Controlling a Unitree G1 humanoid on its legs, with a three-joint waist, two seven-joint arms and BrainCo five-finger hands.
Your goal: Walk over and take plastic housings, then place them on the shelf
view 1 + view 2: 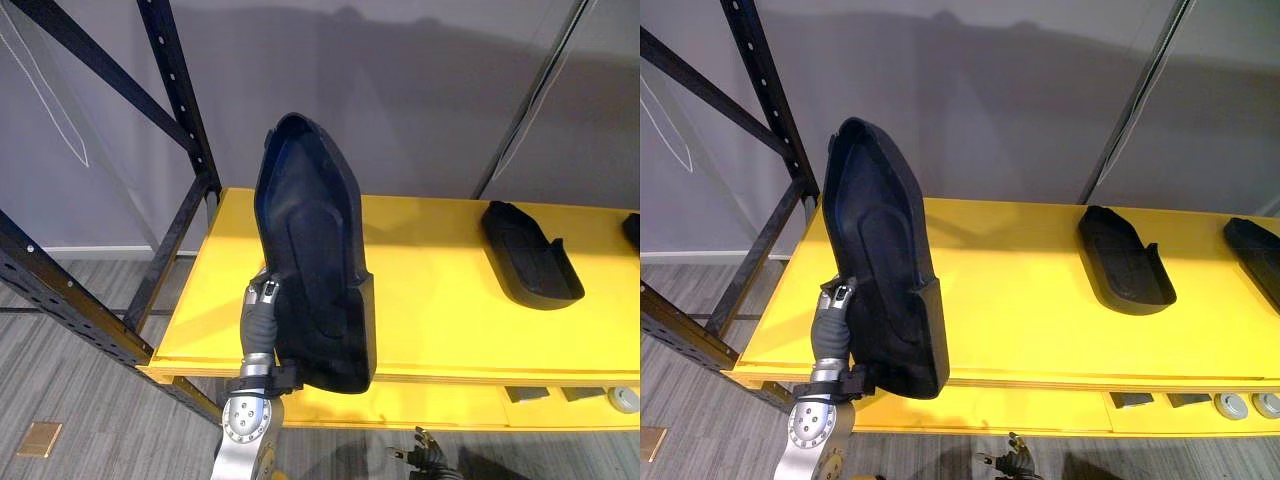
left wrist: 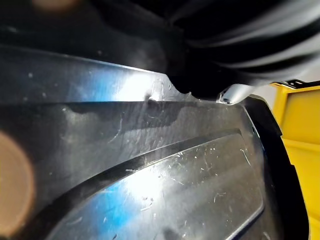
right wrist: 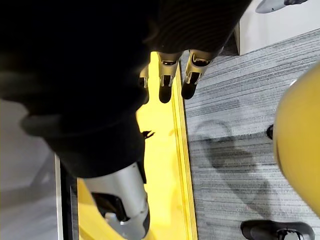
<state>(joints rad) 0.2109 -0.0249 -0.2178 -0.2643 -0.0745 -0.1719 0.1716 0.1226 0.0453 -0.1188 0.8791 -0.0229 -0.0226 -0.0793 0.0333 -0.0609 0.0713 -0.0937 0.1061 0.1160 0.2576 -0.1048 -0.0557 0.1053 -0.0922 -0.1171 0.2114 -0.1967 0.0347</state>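
Yellow shelf board [image 1: 450, 300] in a black rack [image 1: 178, 110]: over its front left edge the large black plastic housing [image 1: 310, 260] stands upright, hollow side facing out. The left hand [image 1: 261, 312] reaches up from below, its thumb clamped on the housing's left rim and its other fingers hidden behind it. The right hand [image 3: 170, 75] hangs with relaxed, empty fingers. A smaller housing [image 1: 1125, 262] and a far housing [image 1: 1255, 252] lie to the right.

bare shelf [image 1: 430, 300] beside resting housing [image 1: 530, 255]
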